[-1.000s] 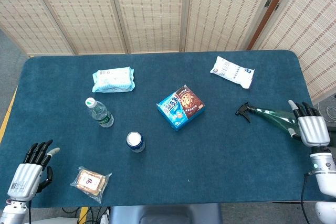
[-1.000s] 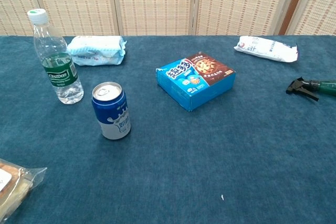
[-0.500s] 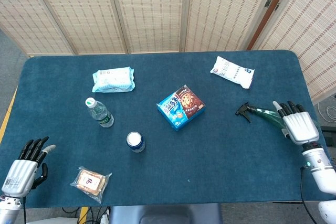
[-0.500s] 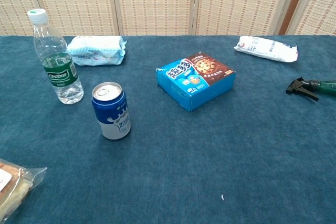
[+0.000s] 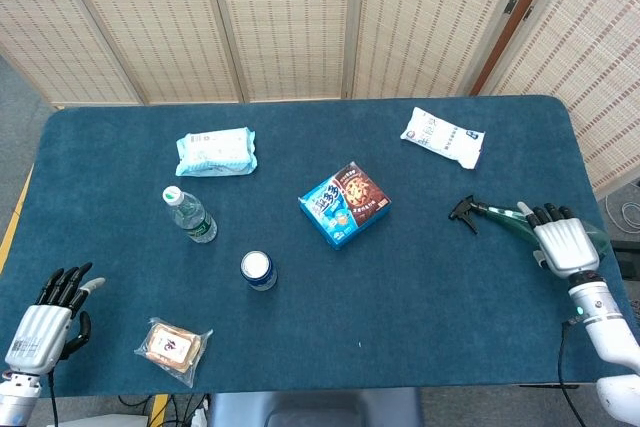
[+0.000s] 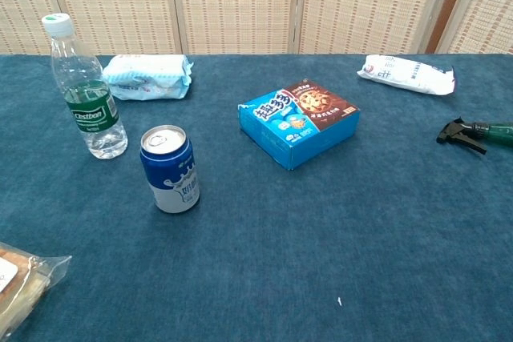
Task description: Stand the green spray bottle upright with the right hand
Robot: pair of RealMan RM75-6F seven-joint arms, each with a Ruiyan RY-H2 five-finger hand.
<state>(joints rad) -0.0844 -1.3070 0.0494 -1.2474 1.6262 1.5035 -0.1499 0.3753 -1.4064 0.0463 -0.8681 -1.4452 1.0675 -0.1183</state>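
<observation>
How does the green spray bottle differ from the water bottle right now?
The green spray bottle lies on its side at the table's right edge under the right hand; the water bottle stands upright on the left, untouched. The spray bottle is dark green with a black trigger head; the water bottle is clear with a white cap. Both rest on the blue table.

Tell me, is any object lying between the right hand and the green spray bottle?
No. In the head view the right hand is already over the body of the lying green spray bottle, with nothing visible between them. The nearest other item, the white packet, lies apart.
</observation>
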